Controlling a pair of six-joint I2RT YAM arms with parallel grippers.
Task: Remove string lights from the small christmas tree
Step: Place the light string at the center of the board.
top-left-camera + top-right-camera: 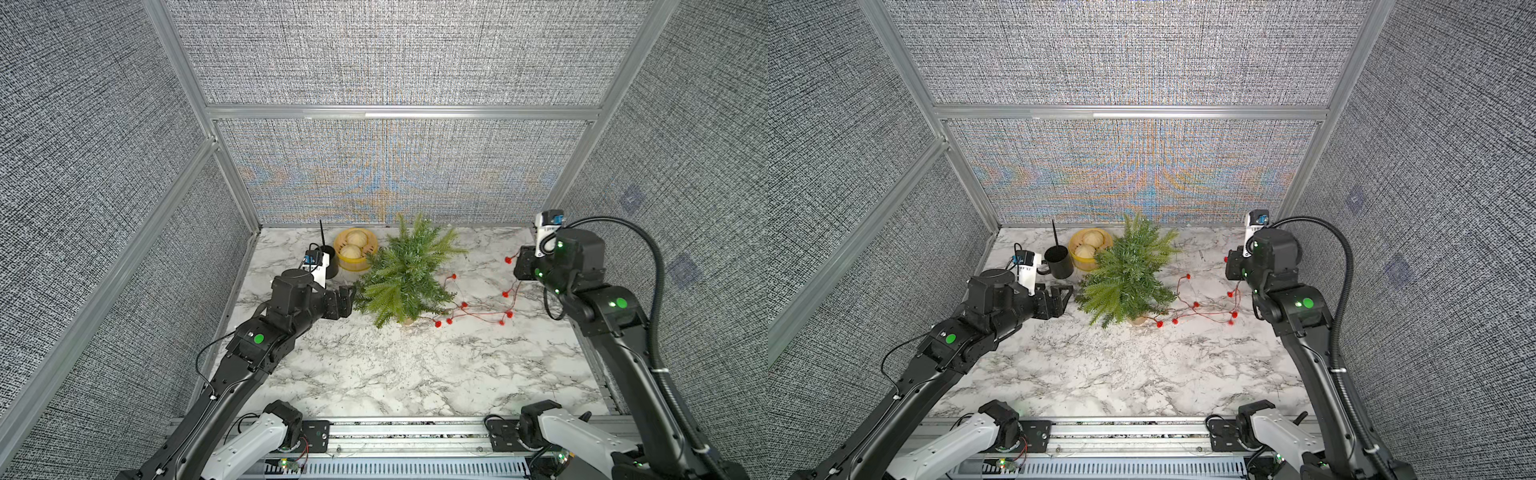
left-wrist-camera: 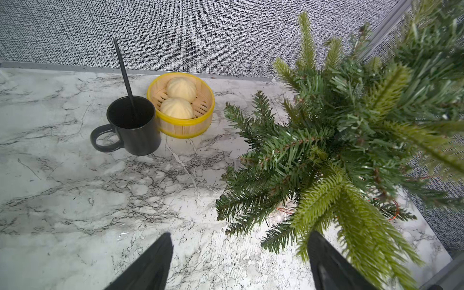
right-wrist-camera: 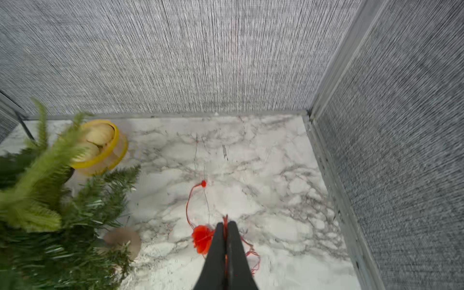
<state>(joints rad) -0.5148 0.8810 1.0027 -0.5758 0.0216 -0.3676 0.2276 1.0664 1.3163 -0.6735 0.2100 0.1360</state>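
**Lights mostly down on the table, right gripper holding the wire**

Right gripper: fingers pinched fully together on the thin red wire of the lights. One red bulb sits right against the outside of a finger. The gripper is over the far right part of the table, well apart from the tree.

From the grip the wire drops to the marble and loops back toward the tree, with bulbs strung along it on the tree's right side (I count about eight in both top views; smaller ones may be hidden). The last two bulbs lie just beside the tan base. There the wire runs in under the lowest branches, and the left wrist view also shows a bit of red wire beneath the needles.

Left gripper: jaws wide apart with nothing between them. It is held up at the tree's left side, fingertips at the outer needle tips (touching or not, I cannot tell).

Far left of the table: a black mug with a thin dark stick standing in it. Just beside the mug is a yellow-rimmed steamer holding two buns, and the steamer is close to the tree's far branches.
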